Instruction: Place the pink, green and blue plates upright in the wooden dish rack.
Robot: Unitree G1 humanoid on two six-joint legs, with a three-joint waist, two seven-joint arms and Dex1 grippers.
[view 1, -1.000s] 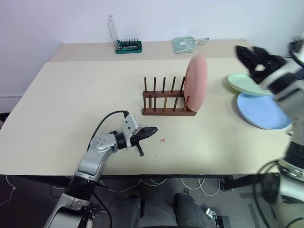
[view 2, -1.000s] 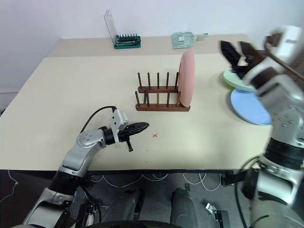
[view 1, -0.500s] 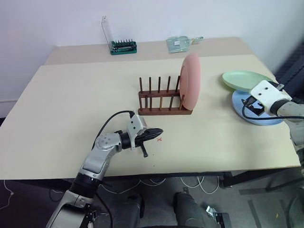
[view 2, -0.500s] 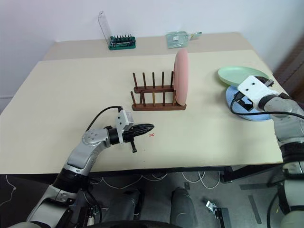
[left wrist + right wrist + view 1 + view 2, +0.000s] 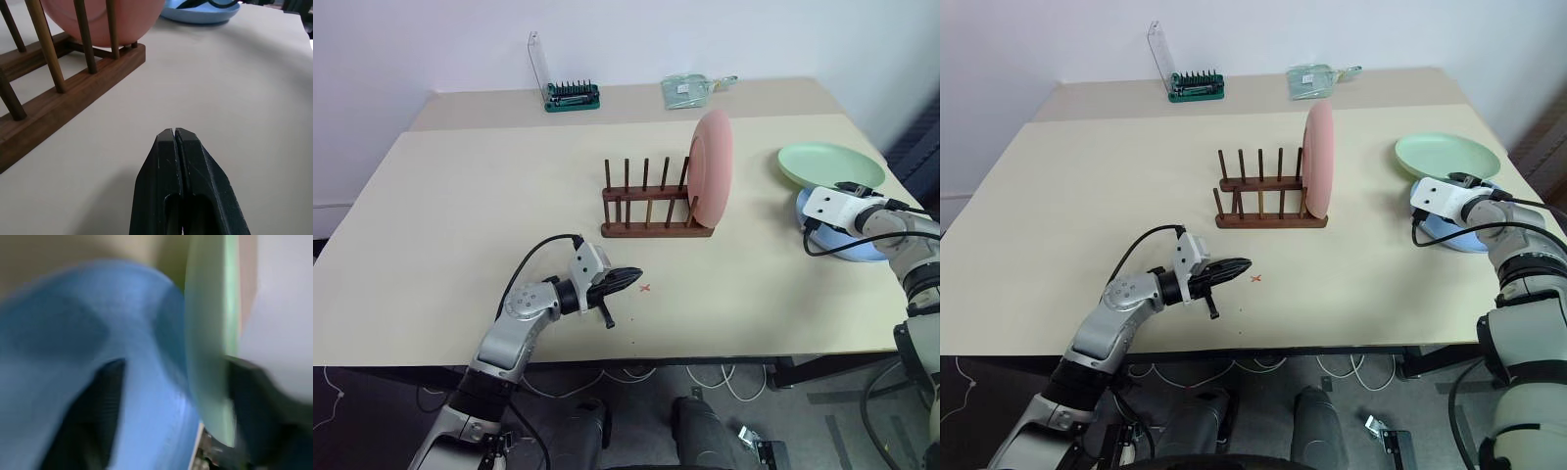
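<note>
At the table's right edge, the right gripper (image 5: 171,396) straddles the rims of the green plate (image 5: 830,164) and blue plate (image 5: 847,241), fingers apart, neither plate yet clamped. The pink plate (image 5: 713,166) stands in the wooden dish rack (image 5: 656,211). The left gripper (image 5: 177,147) rests shut nearby. Next it needs a firm pinch, then a lift.

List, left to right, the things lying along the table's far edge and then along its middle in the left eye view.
Far edge: green bit holder → clear packet. Middle: wooden dish rack → pink plate → green plate.
</note>
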